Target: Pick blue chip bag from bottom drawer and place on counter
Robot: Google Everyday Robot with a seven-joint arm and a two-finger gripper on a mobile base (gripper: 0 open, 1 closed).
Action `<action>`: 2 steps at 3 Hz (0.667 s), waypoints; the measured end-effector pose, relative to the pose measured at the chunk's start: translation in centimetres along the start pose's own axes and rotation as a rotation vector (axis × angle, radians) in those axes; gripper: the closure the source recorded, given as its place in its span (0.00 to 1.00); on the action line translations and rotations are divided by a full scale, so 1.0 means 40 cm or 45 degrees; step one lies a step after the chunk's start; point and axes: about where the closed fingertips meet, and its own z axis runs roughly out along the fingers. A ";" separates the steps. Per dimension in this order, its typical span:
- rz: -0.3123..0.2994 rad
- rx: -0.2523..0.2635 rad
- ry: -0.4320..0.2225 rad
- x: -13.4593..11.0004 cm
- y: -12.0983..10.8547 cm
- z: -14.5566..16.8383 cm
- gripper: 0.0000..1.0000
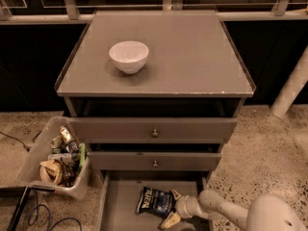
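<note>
- While my pincer (171,208) sits low in the drawer (115,211), its fingers stand spread at the bag's right edge, gripping nothing.
- Bag (153,201) lies flat on the drawer floor, just left of the pincer, its long axis roughly left-right, pointing at me.
- Judgement: close on that edge, then lift to the surface (192,57), right of the bowl (128,56).

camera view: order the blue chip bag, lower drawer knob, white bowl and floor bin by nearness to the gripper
1. blue chip bag, just left of the gripper in the bottom drawer
2. lower drawer knob, above it
3. floor bin, far left
4. white bowl, on the counter
</note>
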 end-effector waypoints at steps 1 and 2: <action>0.001 0.001 0.000 0.001 -0.001 0.001 0.19; 0.001 0.001 0.000 0.001 -0.001 0.001 0.42</action>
